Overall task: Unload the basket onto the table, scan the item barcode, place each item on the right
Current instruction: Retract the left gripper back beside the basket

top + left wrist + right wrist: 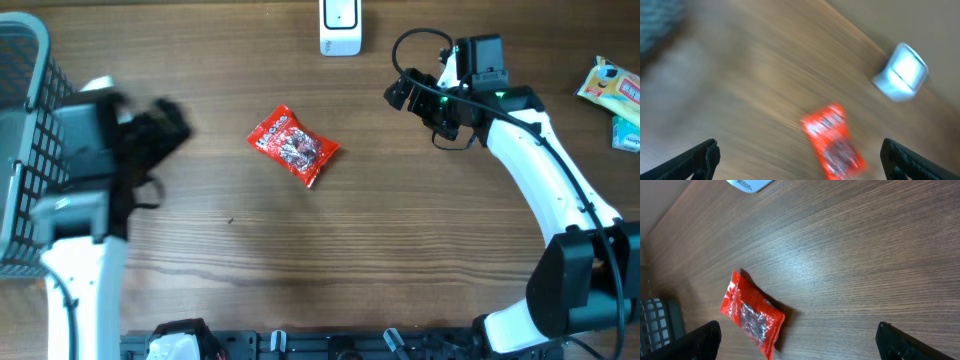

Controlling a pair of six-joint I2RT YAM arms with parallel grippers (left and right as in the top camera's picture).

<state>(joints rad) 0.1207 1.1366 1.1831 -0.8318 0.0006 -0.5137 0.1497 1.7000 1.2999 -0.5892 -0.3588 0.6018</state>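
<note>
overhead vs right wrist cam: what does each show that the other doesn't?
Overhead only: the blurred left arm and the snack packs at the table's right edge.
Right wrist only: a close look at the right end effector, fingers wide apart with nothing between them.
Both: the red packet lying flat on the wooden table, gripped by neither arm; the white scanner, only its edge in the wrist view; the wire basket, just a corner in the wrist view.

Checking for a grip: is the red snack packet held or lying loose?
Lying loose. The red snack packet lies flat on the table; left gripper and right gripper are open, apart from it.
</note>
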